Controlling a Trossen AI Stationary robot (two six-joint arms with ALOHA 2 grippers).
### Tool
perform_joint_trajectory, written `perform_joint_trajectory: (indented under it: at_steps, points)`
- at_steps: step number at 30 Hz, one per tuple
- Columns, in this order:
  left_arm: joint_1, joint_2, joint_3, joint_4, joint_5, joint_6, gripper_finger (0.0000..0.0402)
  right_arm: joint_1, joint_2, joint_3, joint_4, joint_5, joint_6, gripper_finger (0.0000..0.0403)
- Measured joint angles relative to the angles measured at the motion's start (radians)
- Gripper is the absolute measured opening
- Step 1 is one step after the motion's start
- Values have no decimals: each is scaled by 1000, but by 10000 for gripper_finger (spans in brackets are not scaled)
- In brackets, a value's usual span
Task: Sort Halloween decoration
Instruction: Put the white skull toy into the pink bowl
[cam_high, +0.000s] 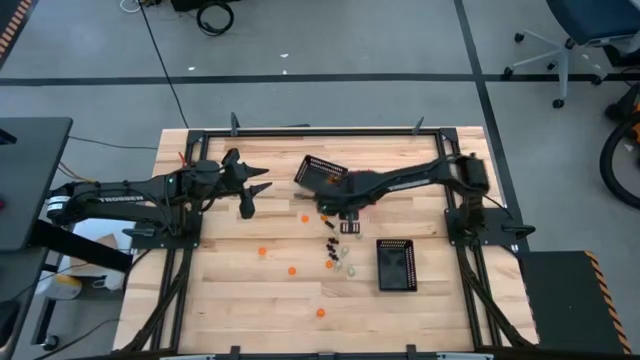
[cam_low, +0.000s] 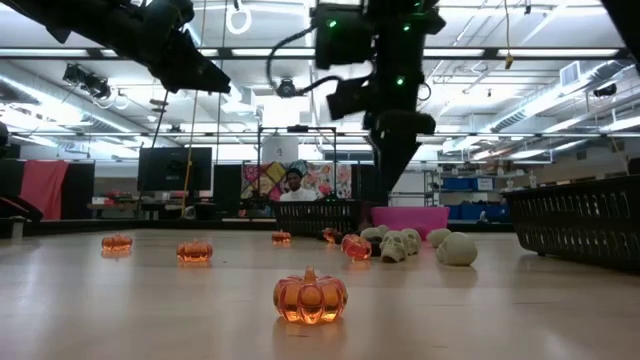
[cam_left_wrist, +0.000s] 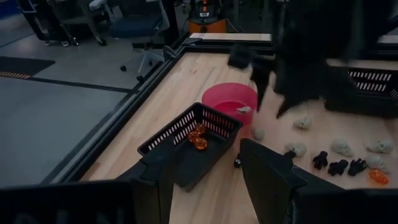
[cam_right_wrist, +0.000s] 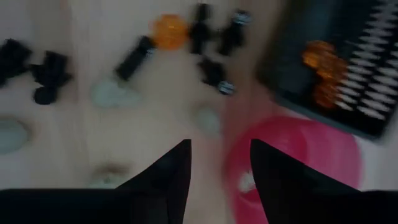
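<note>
The right gripper's (cam_right_wrist: 219, 163) jaws stand apart with nothing between them, poised above the round pink bowl (cam_right_wrist: 298, 158), where a pale piece (cam_right_wrist: 247, 182) lies inside; the left gripper's (cam_left_wrist: 205, 177) jaws are also parted and empty. In the high view the right arm reaches from the table's right side across to the middle, its gripper (cam_high: 349, 222) pointing down just beside the tilted mesh basket (cam_high: 322, 173). The left arm stretches in from the left edge and its gripper (cam_high: 247, 205) hangs above bare wood, well apart from the scattered pieces. The Halloween decoration lies mostly near the table's centre: small clear orange pumpkins (cam_low: 311, 296) with ribbed sides and a short stem are spread across the wooden table (cam_high: 240, 300), one close to the low camera and others (cam_low: 194, 251) farther back. Pale skulls (cam_low: 394, 245) sit clustered together near the bowl, and black pieces (cam_left_wrist: 338, 167) lie in a row beside them in the left wrist view. A few orange pumpkins (cam_left_wrist: 198, 138) already rest inside the tilted basket. A second mesh basket (cam_high: 396, 264) lies flat toward the right, near the cluster. A person (cam_low: 293, 187) shows far behind the table in the low view.
</note>
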Motion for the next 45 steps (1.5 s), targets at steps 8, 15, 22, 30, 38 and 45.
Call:
perform_joint_trajectory:
  at_steps: [8, 15, 22, 30, 38, 45]
  points:
    - [0, 0, 0, -2, 0, 2, 155, 14, 112, 126, -89, 18, -181, 168]
    - [0, 0, 0, -21, 0, 26, 155, -14, 111, 122, -74, -36, -310, 169]
    - [0, 0, 0, -23, 0, 26, 155, -47, 111, 118, -52, -91, -341, 178]
    - [0, 0, 0, -24, 0, 25, 155, -41, 109, 3, 26, -43, -385, 177]
    - [0, 0, 0, -23, 0, 19, 155, -52, 109, -56, 83, -47, -416, 176]
    - [0, 0, 0, -15, 0, 16, 155, -39, 108, -65, 106, -72, -495, 156]
